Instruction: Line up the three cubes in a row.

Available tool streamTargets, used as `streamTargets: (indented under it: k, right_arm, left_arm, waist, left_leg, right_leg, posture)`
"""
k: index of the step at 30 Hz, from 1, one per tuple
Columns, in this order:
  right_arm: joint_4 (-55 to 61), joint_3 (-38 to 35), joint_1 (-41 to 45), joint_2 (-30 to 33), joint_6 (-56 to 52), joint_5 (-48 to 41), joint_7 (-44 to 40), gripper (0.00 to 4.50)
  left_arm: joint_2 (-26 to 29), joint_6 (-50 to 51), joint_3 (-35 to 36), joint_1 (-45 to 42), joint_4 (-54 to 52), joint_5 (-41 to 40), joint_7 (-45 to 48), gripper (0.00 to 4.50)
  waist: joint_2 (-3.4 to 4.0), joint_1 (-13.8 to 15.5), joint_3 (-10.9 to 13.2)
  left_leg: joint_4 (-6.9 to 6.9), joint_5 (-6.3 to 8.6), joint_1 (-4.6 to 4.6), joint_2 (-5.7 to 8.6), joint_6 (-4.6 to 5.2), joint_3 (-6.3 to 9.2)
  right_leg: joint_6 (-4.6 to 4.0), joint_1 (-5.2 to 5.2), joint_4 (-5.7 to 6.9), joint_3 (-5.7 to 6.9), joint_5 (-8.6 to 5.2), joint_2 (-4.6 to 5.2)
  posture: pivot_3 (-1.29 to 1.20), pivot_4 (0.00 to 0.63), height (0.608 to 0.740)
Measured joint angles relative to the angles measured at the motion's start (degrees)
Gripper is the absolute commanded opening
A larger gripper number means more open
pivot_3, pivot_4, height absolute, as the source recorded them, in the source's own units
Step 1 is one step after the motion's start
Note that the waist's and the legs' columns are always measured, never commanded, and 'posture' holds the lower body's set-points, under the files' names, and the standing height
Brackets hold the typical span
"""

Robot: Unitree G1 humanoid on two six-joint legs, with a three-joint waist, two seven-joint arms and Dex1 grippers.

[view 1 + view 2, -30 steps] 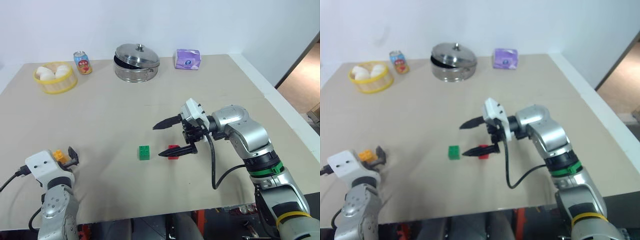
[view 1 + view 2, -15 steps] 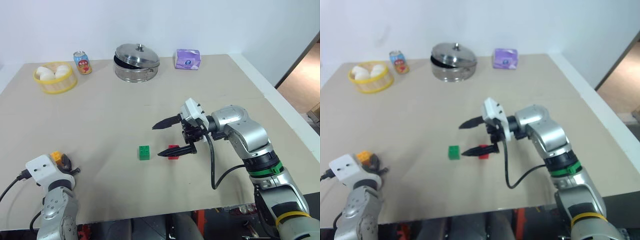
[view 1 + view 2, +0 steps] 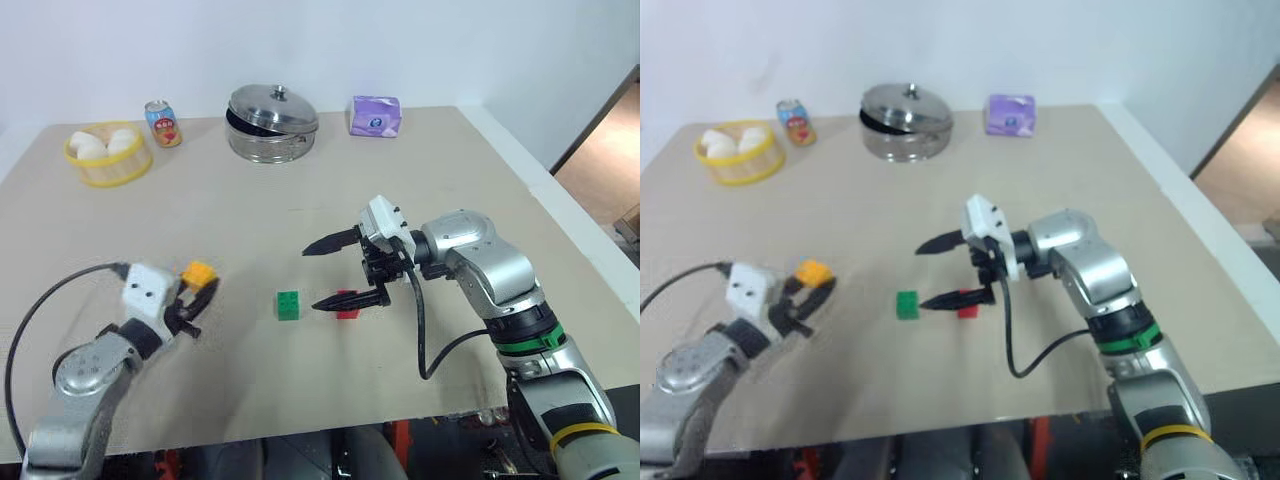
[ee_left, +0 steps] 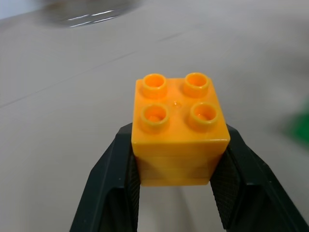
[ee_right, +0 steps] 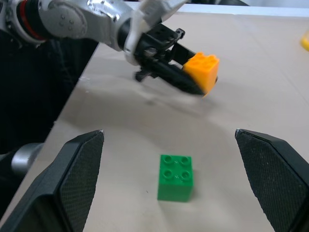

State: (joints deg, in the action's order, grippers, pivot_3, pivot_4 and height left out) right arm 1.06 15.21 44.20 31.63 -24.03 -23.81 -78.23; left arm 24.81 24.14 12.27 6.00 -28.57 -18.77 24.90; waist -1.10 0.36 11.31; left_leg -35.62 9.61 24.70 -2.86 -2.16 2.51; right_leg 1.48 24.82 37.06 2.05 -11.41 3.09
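Observation:
My left gripper (image 3: 200, 285) is shut on the yellow-orange cube (image 3: 199, 272), held studs up just above the table, left of the green cube (image 3: 288, 305). In the left wrist view both black fingers (image 4: 116, 183) clamp the yellow-orange cube (image 4: 179, 128) by its sides. The green cube rests on the table with the red cube (image 3: 347, 303) close on its right. My right gripper (image 3: 310, 278) points left and stands open, its lower finger lying across the front of the red cube. The right wrist view shows the green cube (image 5: 176, 177) between the wide jaws and the yellow-orange cube (image 5: 202, 70) beyond.
At the back of the table stand a steel pot with lid (image 3: 273, 122), a soda can (image 3: 159, 123), a yellow basket of white buns (image 3: 103, 153) and a purple tissue packet (image 3: 375, 116). The table's right edge (image 3: 560, 215) drops off to the floor.
My left gripper shut on the yellow-orange cube, lifted it and carried it right, toward the green cube. The right arm stayed still and open.

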Motion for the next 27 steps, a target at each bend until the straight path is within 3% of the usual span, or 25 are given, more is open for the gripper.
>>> streamTargets:
  k: [3, 5, 7, 12, 19, 27]
  right_arm:
    - [0.99, -0.13, -0.20, 0.54, -0.51, 0.00, 1.06, 4.50]
    - [1.35, -0.22, -0.36, 0.77, -0.75, 0.00, 1.23, 4.50]
    - [3.01, -0.35, -0.58, 1.19, -1.74, -0.12, 1.97, 4.50]
    - [6.71, -0.60, -0.77, 1.95, -3.77, -0.73, 3.83, 4.50]
    - [8.99, -2.00, -1.82, 3.64, -5.56, -1.51, 4.94, 4.50]
    - [9.63, -2.01, -2.29, 4.38, -6.14, -1.84, 4.93, 4.50]
  left_arm:
    - [5.68, -0.98, -1.37, -3.89, 4.28, -4.27, 13.32, 1.37]
    - [7.15, -1.26, -1.70, -4.91, 6.00, -5.07, 16.13, 1.37]
    - [12.19, -1.69, -2.94, -8.07, 11.33, -6.36, 24.18, 1.37]
    - [18.04, -5.84, -6.86, -15.21, 23.81, -6.14, 40.33, 1.37]
    - [21.84, -10.28, -7.88, -20.77, 33.03, -6.17, 51.91, 1.37]
    - [21.74, -15.85, -10.30, -20.96, 36.87, -3.55, 56.24, 1.37]
  waist:
    - [0.00, -0.16, 0.00]
    - [0.00, -0.16, 0.00]
    - [0.00, -0.13, 0.00]
    - [0.00, -0.19, 0.01]
    - [0.00, -0.21, 0.01]
    - [0.00, -0.20, 0.01]
  left_leg:
    - [0.09, -0.01, 0.14, -0.05, 0.00, -0.06]
    - [0.10, -0.01, 0.15, -0.07, 0.01, -0.05]
    - [0.14, -0.02, 0.25, -0.19, 0.01, 0.03]
    - [0.16, -0.01, 0.28, -0.39, 0.01, 0.00]
    - [0.17, -0.01, 0.26, -0.53, 0.01, -0.06]
    - [0.15, -0.01, 0.26, -0.69, 0.01, -0.06]
  right_leg:
    - [-0.03, 0.21, 0.01, -0.06, 0.01, -0.07]
    - [-0.05, 0.23, 0.01, -0.06, -0.01, -0.13]
    - [-0.13, 0.33, 0.03, -0.06, -0.05, -0.30]
    - [-0.20, 0.39, 0.05, -0.07, -0.07, -0.46]
    - [-0.28, 0.42, 0.05, -0.11, -0.05, -0.57]
    - [-0.42, 0.43, 0.06, -0.10, -0.01, -0.74]
  posture:
    - [0.00, 0.150, 0.740]
    - [0.00, 0.150, 0.740]
    - [0.00, 0.150, 0.740]
    - [0.00, 0.150, 0.740]
    - [0.00, 0.150, 0.740]
    - [0.00, 0.150, 0.740]
